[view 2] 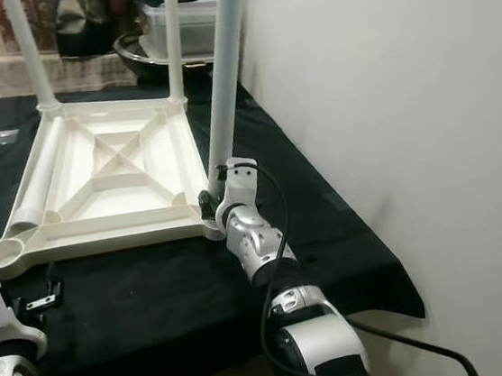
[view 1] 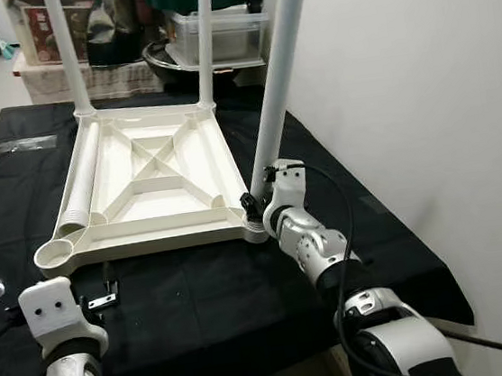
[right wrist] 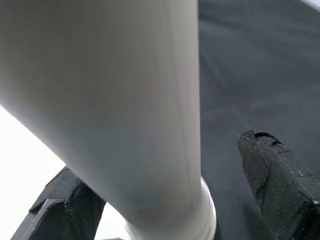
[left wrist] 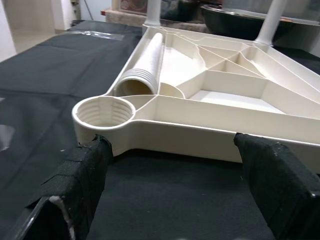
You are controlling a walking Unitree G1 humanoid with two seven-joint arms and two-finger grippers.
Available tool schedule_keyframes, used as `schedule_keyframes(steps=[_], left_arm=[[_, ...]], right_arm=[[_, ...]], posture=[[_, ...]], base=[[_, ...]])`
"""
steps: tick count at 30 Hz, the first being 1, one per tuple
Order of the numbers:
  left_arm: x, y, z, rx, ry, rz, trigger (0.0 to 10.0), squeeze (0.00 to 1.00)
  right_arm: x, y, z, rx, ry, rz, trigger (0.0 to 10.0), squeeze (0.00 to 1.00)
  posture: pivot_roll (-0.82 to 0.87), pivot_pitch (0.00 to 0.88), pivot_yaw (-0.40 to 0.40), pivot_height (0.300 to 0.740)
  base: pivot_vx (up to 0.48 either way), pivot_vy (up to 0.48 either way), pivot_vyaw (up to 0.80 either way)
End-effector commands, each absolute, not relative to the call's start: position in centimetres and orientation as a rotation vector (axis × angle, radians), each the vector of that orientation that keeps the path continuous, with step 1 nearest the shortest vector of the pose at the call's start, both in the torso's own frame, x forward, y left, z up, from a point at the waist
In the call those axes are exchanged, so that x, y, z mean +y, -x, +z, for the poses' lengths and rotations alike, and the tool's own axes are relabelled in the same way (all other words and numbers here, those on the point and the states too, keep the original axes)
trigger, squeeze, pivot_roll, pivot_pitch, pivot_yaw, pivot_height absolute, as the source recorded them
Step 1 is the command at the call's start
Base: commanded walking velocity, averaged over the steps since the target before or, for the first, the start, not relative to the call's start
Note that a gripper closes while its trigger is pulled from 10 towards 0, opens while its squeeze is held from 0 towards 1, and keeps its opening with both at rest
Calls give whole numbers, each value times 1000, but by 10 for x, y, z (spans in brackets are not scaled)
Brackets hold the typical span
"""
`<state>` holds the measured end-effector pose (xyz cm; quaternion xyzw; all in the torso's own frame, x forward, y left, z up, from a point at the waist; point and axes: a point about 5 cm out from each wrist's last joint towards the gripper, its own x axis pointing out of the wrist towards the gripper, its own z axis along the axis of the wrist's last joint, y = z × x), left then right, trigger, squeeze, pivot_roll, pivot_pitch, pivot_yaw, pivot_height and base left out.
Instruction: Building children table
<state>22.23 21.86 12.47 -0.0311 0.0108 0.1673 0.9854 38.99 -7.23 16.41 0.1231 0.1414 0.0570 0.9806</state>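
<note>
A white children's table top [view 1: 154, 176] lies upside down on the black cloth. Three white legs stand upright in its corner sockets: far left [view 1: 68, 54], far right [view 1: 206, 43] and near right [view 1: 279, 71]. A fourth leg [view 1: 82, 180] lies loose inside the top along its left side. The near-left socket [left wrist: 104, 111] holds nothing. My right gripper [right wrist: 160, 200] is open around the base of the near-right leg [right wrist: 115, 100], with one finger [right wrist: 280, 185] clear of it. My left gripper [left wrist: 172, 142] is open, low on the cloth just before the near-left socket.
A clear plastic bag [view 1: 19, 144] lies on the cloth at the far left. Beyond the table stand boxes, a clear lidded bin [view 1: 220, 33] and a dark bowl [view 1: 164, 62]. A white wall [view 1: 421, 87] runs close along the right. The cloth's front edge [view 1: 253, 369] is near me.
</note>
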Motion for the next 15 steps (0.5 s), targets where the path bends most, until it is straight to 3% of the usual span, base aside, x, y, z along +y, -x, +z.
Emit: schedule_keyframes(steps=[1,15], left_arm=[[217,-222,119,54,65,333,10000,0],[213,-226,119,44,70,307,10000,0]], right_arm=[[-77,-394,179,243,-261,132,10000,0],[-94,-409,222,64,-252,440,10000,0]], posture=[[101,0,-140,740],[103,0,-142,740]], base=[[0,0,0],[0,0,0]])
